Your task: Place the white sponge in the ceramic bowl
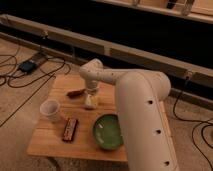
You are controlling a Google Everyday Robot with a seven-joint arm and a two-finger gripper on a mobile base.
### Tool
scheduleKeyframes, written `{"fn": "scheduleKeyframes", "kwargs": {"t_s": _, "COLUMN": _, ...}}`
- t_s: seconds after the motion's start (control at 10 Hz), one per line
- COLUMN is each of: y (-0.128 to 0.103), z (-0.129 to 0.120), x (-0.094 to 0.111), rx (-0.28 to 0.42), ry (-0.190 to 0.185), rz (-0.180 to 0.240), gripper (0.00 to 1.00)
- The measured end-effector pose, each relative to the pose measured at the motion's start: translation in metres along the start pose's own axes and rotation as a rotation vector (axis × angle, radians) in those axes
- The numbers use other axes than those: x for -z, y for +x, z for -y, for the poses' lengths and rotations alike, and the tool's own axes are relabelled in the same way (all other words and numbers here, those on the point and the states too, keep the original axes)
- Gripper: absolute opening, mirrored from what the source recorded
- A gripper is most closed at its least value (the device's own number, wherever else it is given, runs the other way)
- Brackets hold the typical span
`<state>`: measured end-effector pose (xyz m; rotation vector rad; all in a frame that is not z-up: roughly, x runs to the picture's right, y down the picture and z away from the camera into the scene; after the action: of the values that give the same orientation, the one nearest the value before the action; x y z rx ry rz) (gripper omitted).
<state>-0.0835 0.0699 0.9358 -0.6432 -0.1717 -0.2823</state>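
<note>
The white sponge point(90, 104) is a small cream block on the wooden table point(50, 142), near its middle back. My gripper point(90, 96) points straight down right over the sponge, at or just above its top; the sponge's upper part is hidden by it. The ceramic bowl point(108, 132) is green and glossy. It stands empty at the table's front right, a short way in front and to the right of the sponge. My white arm point(142, 105) reaches in from the right and covers the table's right side.
A white cup point(50, 110) stands at the left of the table. A reddish-brown item point(76, 93) lies just left of the gripper. A dark flat packet point(69, 129) lies left of the bowl. Cables and a box point(27, 65) lie on the floor at left.
</note>
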Motion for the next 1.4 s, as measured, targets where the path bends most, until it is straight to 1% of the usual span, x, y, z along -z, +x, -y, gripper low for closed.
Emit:
{"fn": "scheduleKeyframes", "kwargs": {"t_s": 0.2, "y": -0.001, "z": -0.002, "x": -0.008, "rx": -0.014, "ry": -0.015, "rz": 0.0, "gripper": 0.8}}
{"fn": "scheduleKeyframes", "kwargs": {"t_s": 0.6, "y": -0.002, "z": -0.002, "x": -0.019, "rx": -0.037, "ry": -0.029, "rz": -0.004, "gripper": 0.79}}
{"fn": "scheduleKeyframes", "kwargs": {"t_s": 0.8, "y": -0.001, "z": -0.001, "x": -0.022, "rx": -0.053, "ry": -0.035, "rz": -0.005, "gripper": 0.65}}
{"fn": "scheduleKeyframes", "kwargs": {"t_s": 1.0, "y": 0.0, "z": 0.001, "x": -0.021, "rx": -0.069, "ry": -0.033, "rz": 0.002, "gripper": 0.45}}
{"fn": "scheduleKeyframes", "kwargs": {"t_s": 1.1, "y": 0.001, "z": 0.0, "x": -0.019, "rx": -0.079, "ry": -0.034, "rz": 0.007, "gripper": 0.33}}
{"fn": "scheduleKeyframes", "kwargs": {"t_s": 1.4, "y": 0.005, "z": -0.003, "x": -0.012, "rx": -0.101, "ry": -0.035, "rz": 0.021, "gripper": 0.05}}
